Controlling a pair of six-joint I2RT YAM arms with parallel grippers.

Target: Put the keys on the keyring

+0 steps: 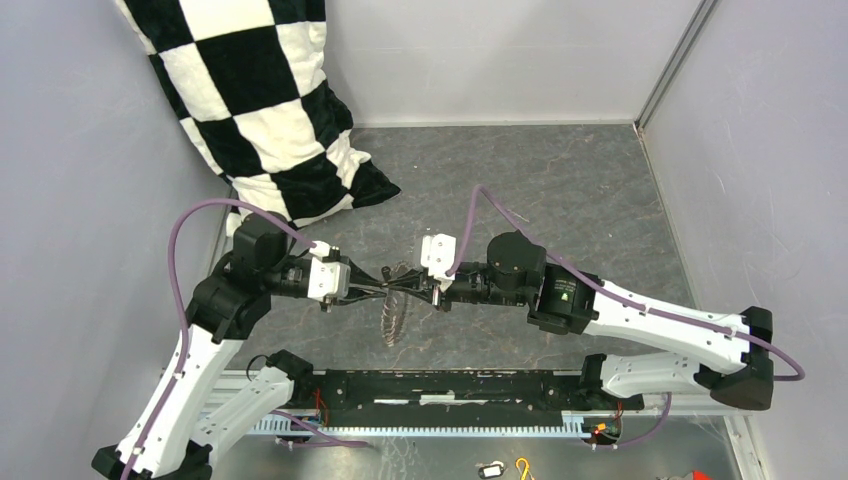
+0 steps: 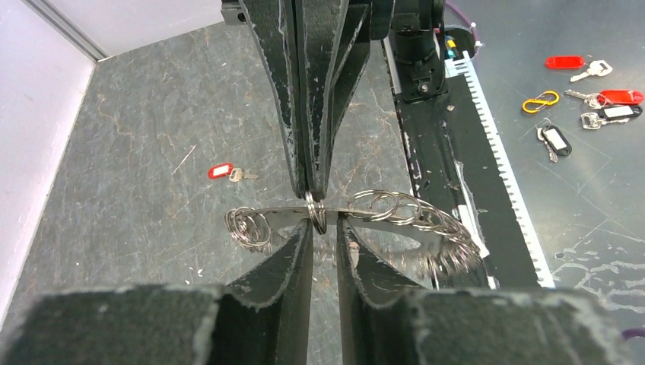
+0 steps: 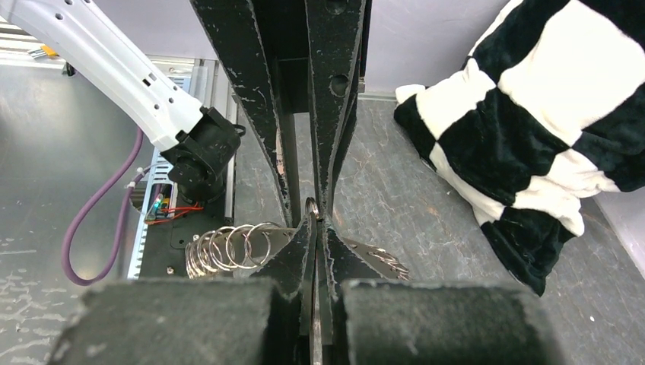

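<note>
The keyring [image 1: 393, 318] is a thin grey metal hoop strung with many small split rings, and it hangs in the air between my two grippers. In the left wrist view its band [image 2: 426, 220] runs across the fingertips. My right gripper [image 3: 316, 224] is shut on one small split ring [image 2: 316, 214] threaded on the hoop. My left gripper [image 2: 325, 228] faces it tip to tip, jaws a narrow gap apart around that same ring. A tiny key with a red plastic head [image 2: 222, 172] lies on the table beyond the hoop, touched by neither gripper.
A black-and-white checked cushion [image 1: 262, 100] leans in the back left corner. Off the table's near edge lie a yellow hook [image 2: 540, 101], red tags [image 2: 564, 61] and dark tags with keys [image 2: 557, 141]. Grey walls close in the left, back and right sides.
</note>
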